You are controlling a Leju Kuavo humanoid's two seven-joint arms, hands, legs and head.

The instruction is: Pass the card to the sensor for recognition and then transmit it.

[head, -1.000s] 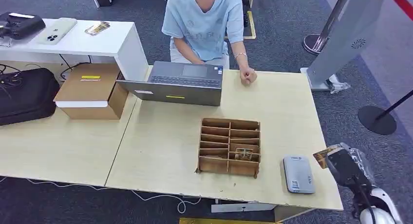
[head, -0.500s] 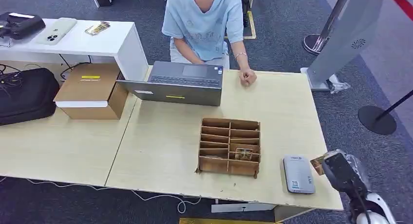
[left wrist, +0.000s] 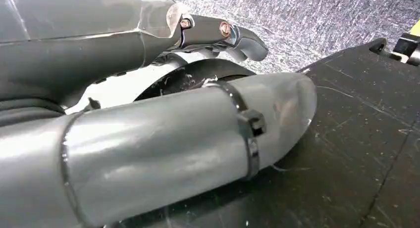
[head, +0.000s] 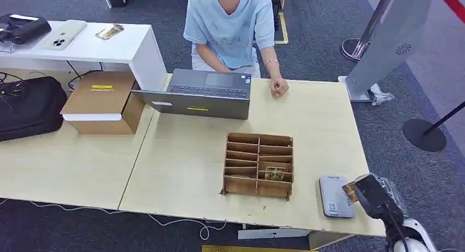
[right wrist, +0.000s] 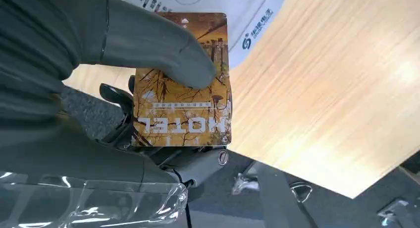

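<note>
Right robot hand (head: 366,189) moved nearer sensor (head: 334,195), pinching "HOTEL" card (right wrist: 184,84), left unclear

Wooden table (head: 186,170): laptop (head: 205,96), divider box (head: 257,165), card reader (head: 334,196).

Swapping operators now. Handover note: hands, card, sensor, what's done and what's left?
Right hand: holds the hotel card under its thumb, at the near right table corner, card edge just over the sensor.
Left hand: hangs low over a dark surface and grey carpet; holds nothing visible.
Card rack: mid-table, one card left in a near slot.
Done: card picked up, brought to the sensor.
Left: read the card, then pass it on.
</note>
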